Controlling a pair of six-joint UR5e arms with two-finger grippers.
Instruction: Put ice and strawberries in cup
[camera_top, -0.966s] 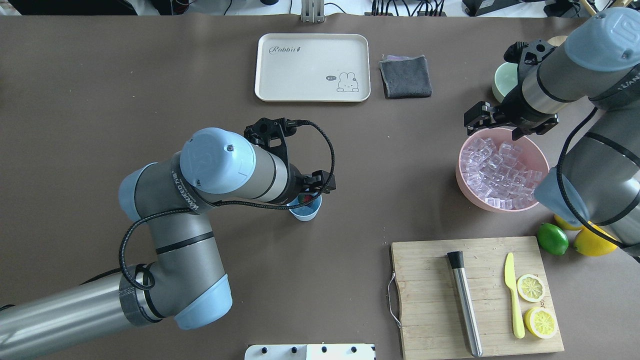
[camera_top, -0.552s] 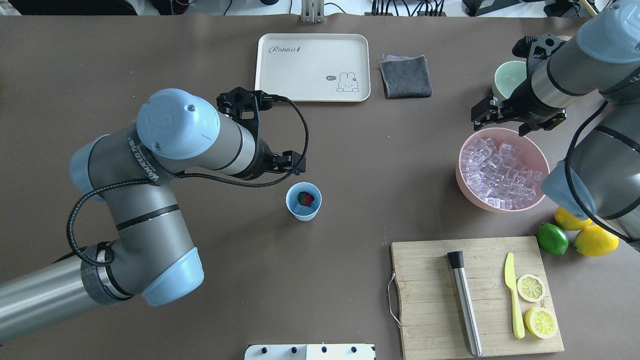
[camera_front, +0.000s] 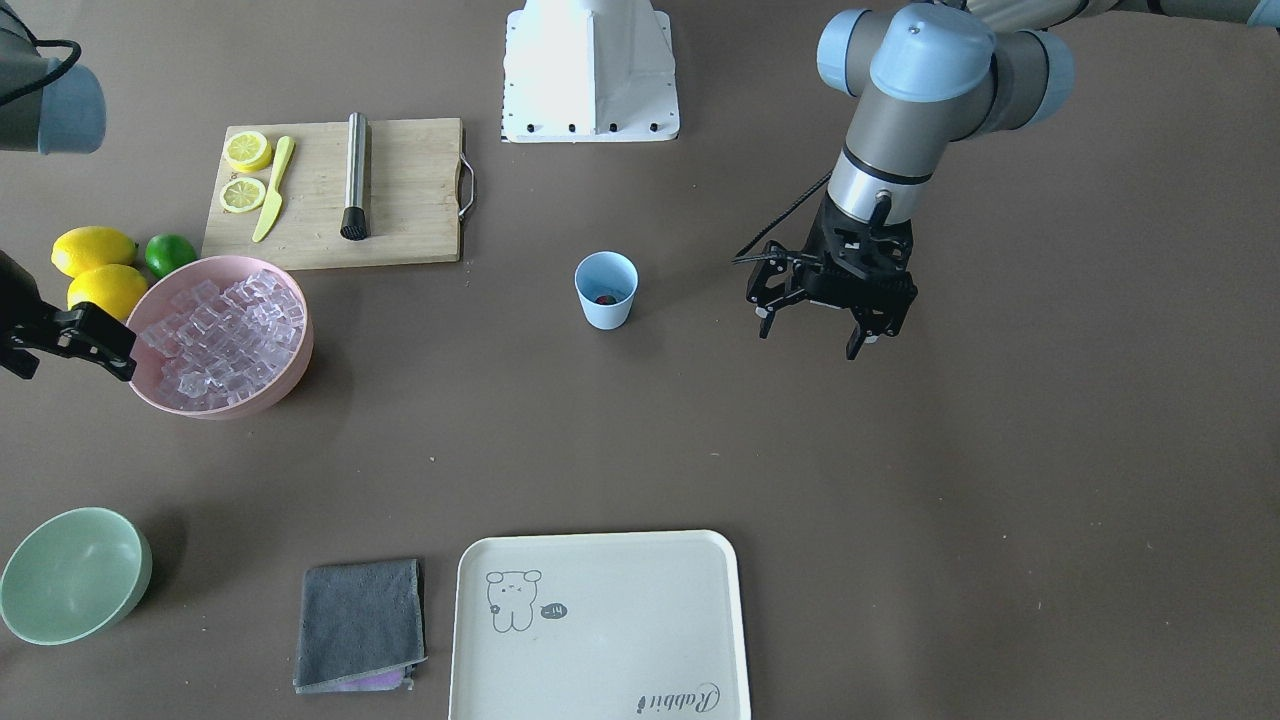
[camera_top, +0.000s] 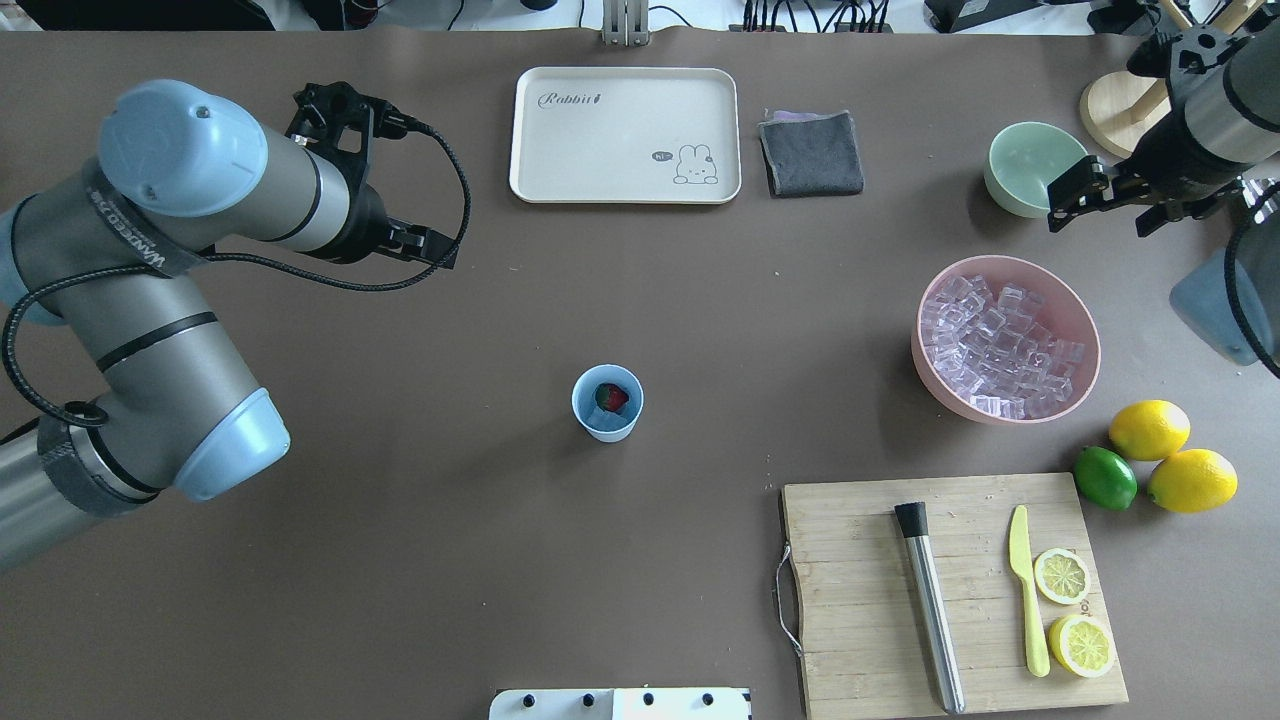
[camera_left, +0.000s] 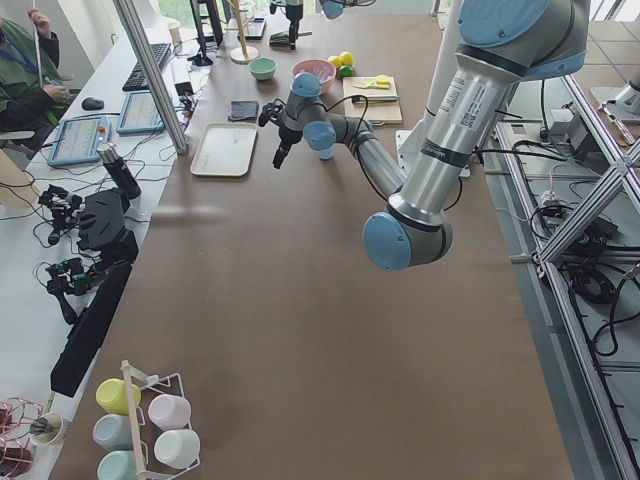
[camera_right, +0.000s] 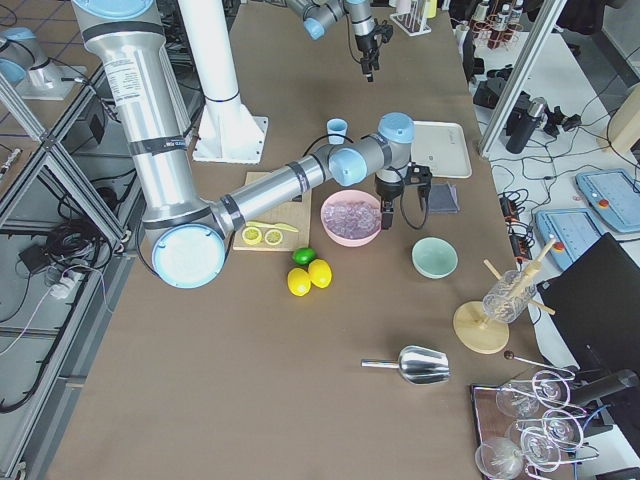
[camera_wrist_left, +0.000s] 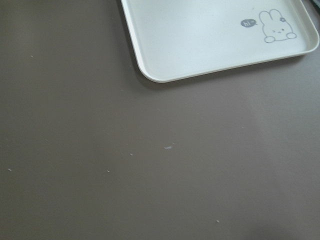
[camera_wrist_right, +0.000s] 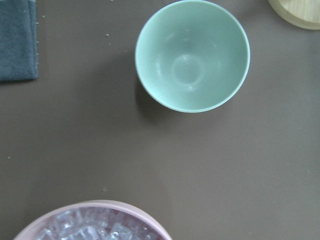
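Light blue plastic cup (camera_top: 608, 428) sits mid-frame with open table all round and the tiny red strawberry (camera_top: 612, 397) inside. Whatever's under it is hard to make out. Left gripper (camera_front: 812, 340) and right gripper (camera_top: 1100, 222) both gape wide, empty, well clear of it.

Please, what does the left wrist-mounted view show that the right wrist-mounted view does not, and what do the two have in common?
Only the left wrist-mounted view shows the cream tray, with its rabbit drawing near one corner. Only the right wrist-mounted view shows the empty green bowl, the rim of the pink bowl with ice in it and part of a wooden base. Both show the brown table and part of the grey cloth, and they share nothing else.
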